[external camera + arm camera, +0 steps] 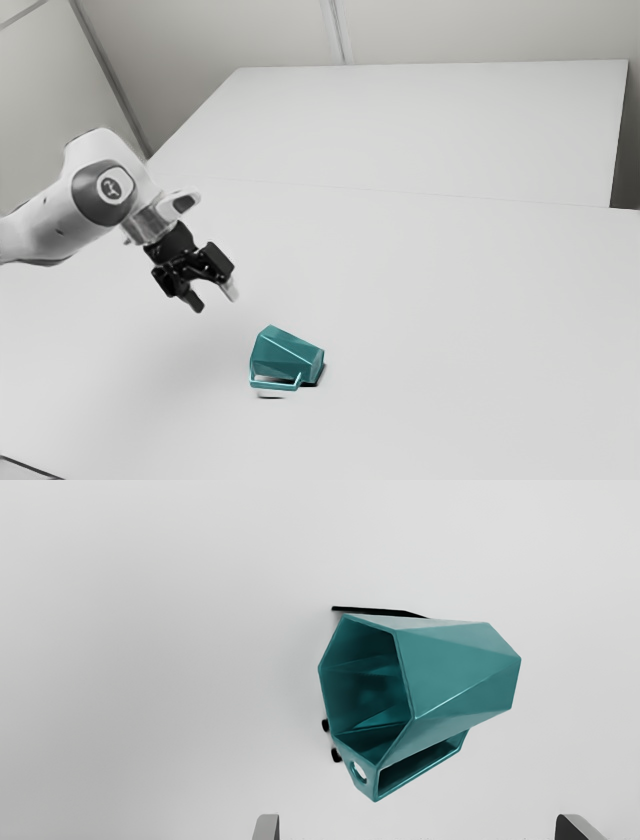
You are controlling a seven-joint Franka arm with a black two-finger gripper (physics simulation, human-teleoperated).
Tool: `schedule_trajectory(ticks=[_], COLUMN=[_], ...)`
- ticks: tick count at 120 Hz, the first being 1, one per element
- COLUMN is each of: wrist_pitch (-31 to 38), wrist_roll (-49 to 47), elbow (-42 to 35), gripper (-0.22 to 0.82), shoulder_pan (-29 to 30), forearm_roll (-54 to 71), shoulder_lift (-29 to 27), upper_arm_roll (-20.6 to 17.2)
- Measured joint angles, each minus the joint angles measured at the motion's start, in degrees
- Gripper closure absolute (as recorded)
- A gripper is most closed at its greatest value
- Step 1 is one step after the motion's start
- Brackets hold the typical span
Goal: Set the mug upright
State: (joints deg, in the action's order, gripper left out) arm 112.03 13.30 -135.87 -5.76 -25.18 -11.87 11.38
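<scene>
The teal mug (288,357) is lying on its side on the table (450,320), its wider, open end turning toward the arm's side and its narrower base pointing toward the exterior view's right. Its angular handle (372,784) is jutting out along the mug's side, toward the near side of the table in the exterior view, and a small round hole is piercing the end of the handle beside the rim. Dark shadow (375,610) is edging the mug on the tabletop. The black gripper (215,302) is hanging above the table, well apart from the mug, on the exterior view's left of it; its two fingers (267,827) are standing wide open and are holding nothing between them. The white arm (50,225) is reaching in from the exterior view's left, its hand tilting downward. Beyond the mug, a thin seam is crossing the pale surface, and farther out, light grey walls (480,28) are rising behind the table
</scene>
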Motion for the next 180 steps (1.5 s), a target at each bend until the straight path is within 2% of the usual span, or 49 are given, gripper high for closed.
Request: schedule_trajectory(ticks=[24,64,81,103,137,147,180], wrist_pitch=[4.53,12.22,13.25,14.41,12.09,10.84,7.9], wrist_roll=[0.64,3.53,6.52,9.77,7.27,5.44,-0.94], elbow=[-4.4,-8.26,-8.09,-7.39,-6.79,-6.81,-7.43], gripper=[0.0,0.0,0.0,0.0,0.0,0.05,0.36], shoulder_pan=[-0.23,-1.75,-2.24,-2.92,-3.01,-3.01,-3.03], forearm_roll=[-6.31,-17.18,-20.72,-18.5,-24.29,-26.51,-30.1], shoulder_lift=[2.75,3.54,4.67,4.85,5.86,6.85,7.41], upper_arm_roll=[0.0,0.03,0.02,0.05,0.02,0.03,0.05])
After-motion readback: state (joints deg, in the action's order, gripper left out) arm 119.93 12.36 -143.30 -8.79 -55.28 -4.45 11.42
